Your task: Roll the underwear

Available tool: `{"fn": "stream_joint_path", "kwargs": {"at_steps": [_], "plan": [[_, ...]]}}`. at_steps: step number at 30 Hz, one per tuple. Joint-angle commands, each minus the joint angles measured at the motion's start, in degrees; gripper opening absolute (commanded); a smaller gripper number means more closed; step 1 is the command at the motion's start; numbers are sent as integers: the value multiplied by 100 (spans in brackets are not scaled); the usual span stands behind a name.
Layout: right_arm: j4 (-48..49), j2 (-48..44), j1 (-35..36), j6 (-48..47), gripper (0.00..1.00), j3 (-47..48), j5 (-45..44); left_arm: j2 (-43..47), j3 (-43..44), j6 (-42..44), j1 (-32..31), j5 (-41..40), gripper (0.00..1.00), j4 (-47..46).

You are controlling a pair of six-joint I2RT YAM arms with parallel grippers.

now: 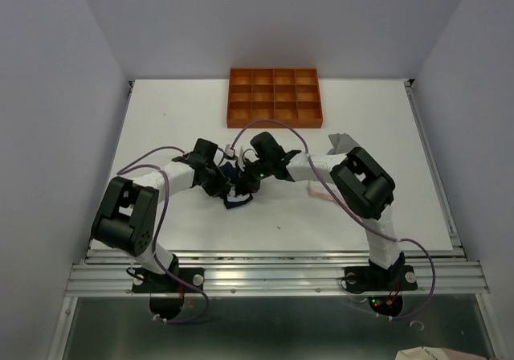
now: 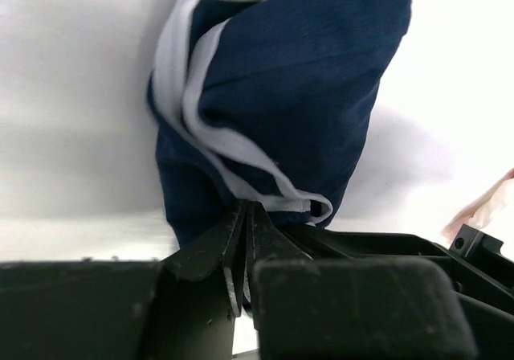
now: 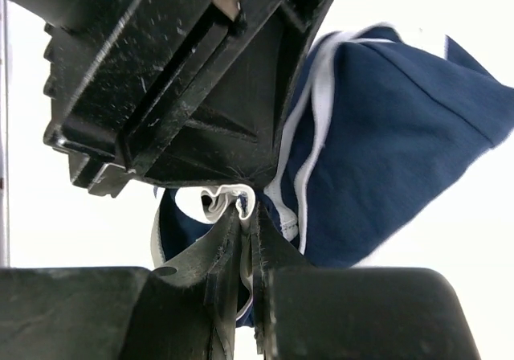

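Left gripper [image 2: 246, 215]: fingers pressed nearly together, pinching the navy underwear [image 2: 305, 79] at its hem, right on the white trim [image 2: 233, 143]. Right gripper [image 3: 244, 215]: likewise closed, a crumple of trim nipped between the tips. Just beyond both pinches, bunched into a lump, long axis seemingly pointing away from the left fingers. Equally near to both arms, grips close beside each other. Probably best spread flat on the table [image 1: 361, 215] before rolling. Well off to the right fingers' outer side: pink pair [image 1: 321, 193], grey pair [image 1: 341, 141].
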State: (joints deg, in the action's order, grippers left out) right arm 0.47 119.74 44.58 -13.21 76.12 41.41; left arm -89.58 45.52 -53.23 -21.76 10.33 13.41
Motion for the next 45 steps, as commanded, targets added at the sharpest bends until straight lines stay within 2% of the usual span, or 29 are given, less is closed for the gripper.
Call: {"fn": "stream_joint_path", "kwargs": {"at_steps": [1, 6, 14, 24, 26, 28, 34, 42, 45], "plan": [[-30, 190, 139, -340, 4, 70, -405, 510, 177, 67, -13, -311, 20, 355], [-29, 295, 192, -278, 7, 70, -511, 959, 265, 146, -13, -751, 45, 732], [111, 392, 297, 46, 10, 79, -774, 1565, -314, 120, -4, -735, 58, 919], [68, 568, 297, 249, 11, 184, -748, 2875, -1510, -143, -13, -540, 61, 786], [41, 594, 297, 240, 12, 228, -748, 3139, -1677, -144, -13, -549, 63, 751], [-3, 620, 297, 223, 11, 254, -678, 3280, -1765, -135, -13, -593, 70, 646], [-29, 638, 297, 65, 11, 298, -555, 2921, -1889, 49, -4, -506, 71, 22], [-302, 673, 350, -172, 11, 360, -406, 2445, -1880, 208, 58, -488, 71, -435], [-381, 656, 350, -278, 11, 377, -406, 2367, -1818, 217, 75, -724, 71, -366]]}}
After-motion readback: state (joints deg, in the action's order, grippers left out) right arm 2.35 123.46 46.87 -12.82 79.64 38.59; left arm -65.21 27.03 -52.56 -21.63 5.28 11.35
